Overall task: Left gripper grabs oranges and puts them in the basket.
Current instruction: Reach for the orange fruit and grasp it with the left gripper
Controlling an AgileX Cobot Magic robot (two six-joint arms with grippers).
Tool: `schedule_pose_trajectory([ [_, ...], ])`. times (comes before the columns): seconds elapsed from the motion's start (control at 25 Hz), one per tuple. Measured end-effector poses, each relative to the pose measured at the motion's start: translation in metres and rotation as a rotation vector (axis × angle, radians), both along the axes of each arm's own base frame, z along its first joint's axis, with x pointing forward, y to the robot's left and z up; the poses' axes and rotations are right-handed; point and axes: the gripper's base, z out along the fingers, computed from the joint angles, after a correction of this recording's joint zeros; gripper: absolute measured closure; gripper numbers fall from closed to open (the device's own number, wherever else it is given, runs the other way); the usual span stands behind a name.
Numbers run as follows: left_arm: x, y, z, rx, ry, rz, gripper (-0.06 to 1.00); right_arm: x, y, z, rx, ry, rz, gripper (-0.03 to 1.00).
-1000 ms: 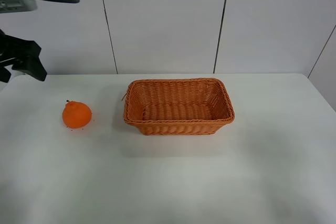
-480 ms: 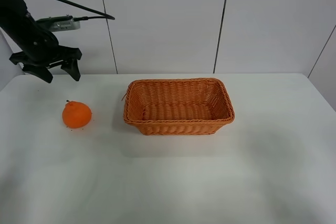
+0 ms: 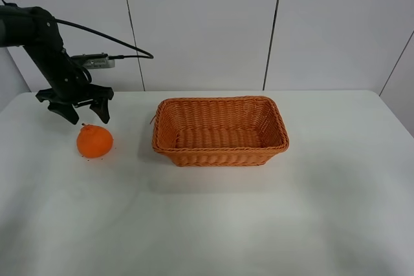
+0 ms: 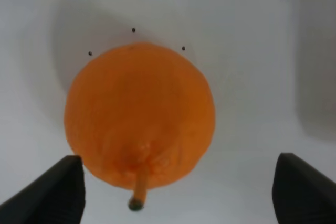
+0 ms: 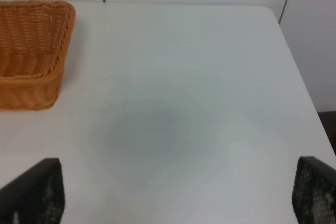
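REACHING FOR THE FRUIT: I hold the left gripper (image 3: 85, 117) close above the orange (image 3: 95, 141), its fingers spread wide and gripping nothing. My left wrist view shows the fruit between the two black tips, nearer one of them. The orange sits on the white table (image 3: 259, 224), beside the basket (image 3: 220, 154) but apart from it. By my reading this is the approach, with the grasp not yet made. Next I must lower until the fingers straddle the fruit, then close. The right gripper (image 5: 173, 195) hangs open and empty over the table.
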Motion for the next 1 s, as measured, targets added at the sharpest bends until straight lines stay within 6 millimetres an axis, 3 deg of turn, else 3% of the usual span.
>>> schedule_pose_trajectory([
  [0.6, 0.004, 0.002, -0.012, 0.021, -0.001, -0.003, 0.11, 0.000, 0.000, 0.000, 0.000, 0.000, 0.000, 0.27],
  [1.0, 0.010, 0.002, -0.047, 0.025, 0.048, -0.005, 0.11, 0.000, 0.000, 0.000, 0.000, 0.000, 0.000, 0.27],
])
